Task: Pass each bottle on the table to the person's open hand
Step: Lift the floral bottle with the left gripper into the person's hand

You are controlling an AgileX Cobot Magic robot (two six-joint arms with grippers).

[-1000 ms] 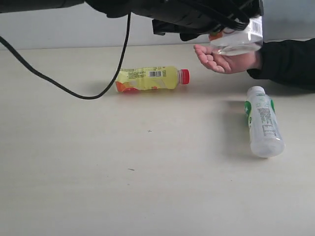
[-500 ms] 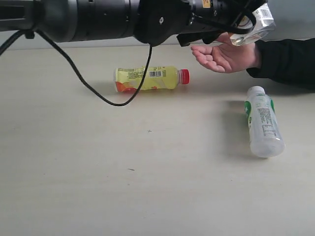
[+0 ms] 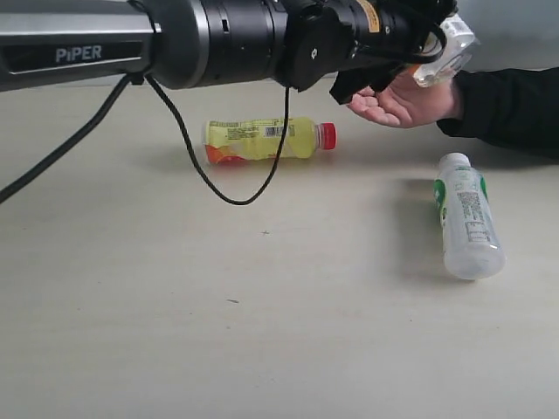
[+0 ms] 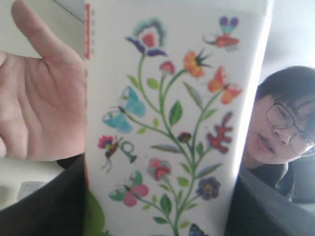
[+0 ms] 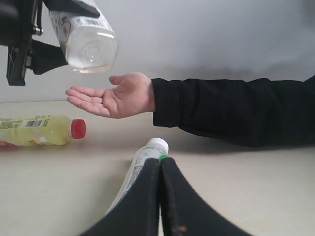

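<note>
My left gripper [image 3: 425, 44] is shut on the clear bottle with the white floral label [image 3: 447, 49], holding it just above the person's open hand [image 3: 397, 100]. That bottle [image 4: 172, 123] fills the left wrist view beside the palm [image 4: 39, 98] and hides my fingers. The yellow bottle with a red cap [image 3: 262, 140] lies on the table [image 3: 262, 332]. The milky-white bottle [image 3: 467, 218] lies at the right. My right gripper [image 5: 160, 162] is shut and empty, well above the table in front of the milky bottle [image 5: 142, 164]. The red-label bottle is out of view.
The person's black sleeve [image 3: 507, 109] rests along the far right of the table. Their face [image 4: 283, 132] shows behind the held bottle. My left arm's black cable [image 3: 218, 188] droops in front of the yellow bottle.
My left arm has reached farther across the view. The floral bottle has tipped from lying level over the palm to a tilted pose slightly lower and to the right.
</note>
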